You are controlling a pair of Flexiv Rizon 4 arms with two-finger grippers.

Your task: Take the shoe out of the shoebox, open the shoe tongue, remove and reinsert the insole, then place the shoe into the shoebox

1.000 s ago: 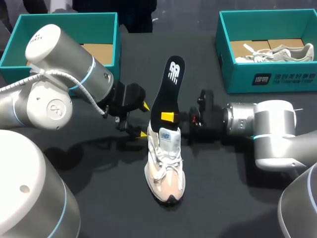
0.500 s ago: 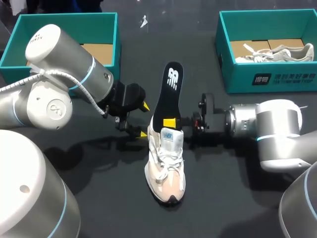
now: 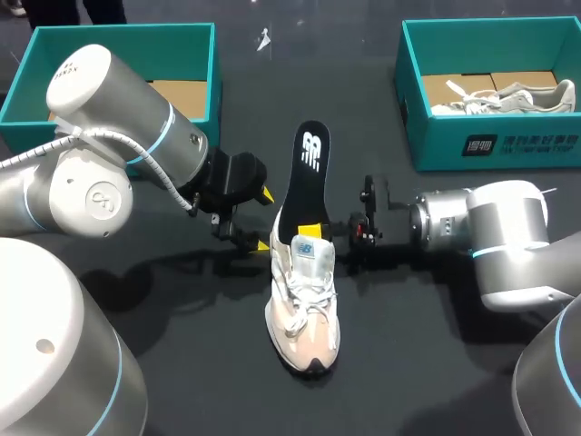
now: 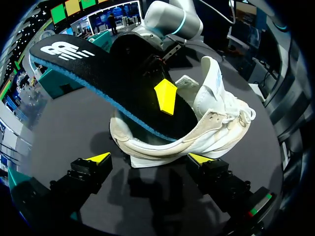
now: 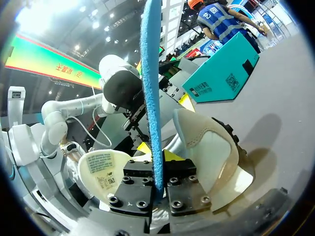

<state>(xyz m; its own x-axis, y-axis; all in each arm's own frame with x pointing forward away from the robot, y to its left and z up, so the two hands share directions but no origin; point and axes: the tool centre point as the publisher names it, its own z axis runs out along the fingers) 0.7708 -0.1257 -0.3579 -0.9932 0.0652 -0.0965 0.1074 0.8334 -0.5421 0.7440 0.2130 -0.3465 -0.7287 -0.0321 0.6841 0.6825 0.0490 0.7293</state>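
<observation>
A: Whereabouts of the white and beige mesh sneaker [image 3: 304, 304]?
B: On the black desk [image 3: 408, 363], sole down, out between the two teal cardboard boxes (left shoebox [image 3: 123, 29], right shoebox [image 3: 554, 145]) and well apart from both. Toe toward the robot.
A: Anything in those?
B: In the right shoebox, a second pale sneaker [image 3: 508, 98] on brown card [image 3: 531, 82]. Brown card in the left shoebox too.
A: And the black foam insole with the white logo [image 3: 307, 173]?
B: Toe end down inside the sneaker, the rest slanting up and out over the heel collar toward the far edge (blue along its rim, seen from both wrists).
A: State of the right tool [image 3: 313, 230]?
B: Clenched on the insole just above the collar. One yellow tip flat on the black face; from its own wrist, the blue rim running straight between the two fingers.
A: Next, the white padded tongue [image 4: 212, 81]?
B: Lifted upright, label side turned to the right tool.
A: And the left tool [image 3: 263, 220]?
B: Released, fingers spread wide, grasping nothing. Just beside the sneaker's heel on the robot's left, heel ahead of the gap between its tips.
</observation>
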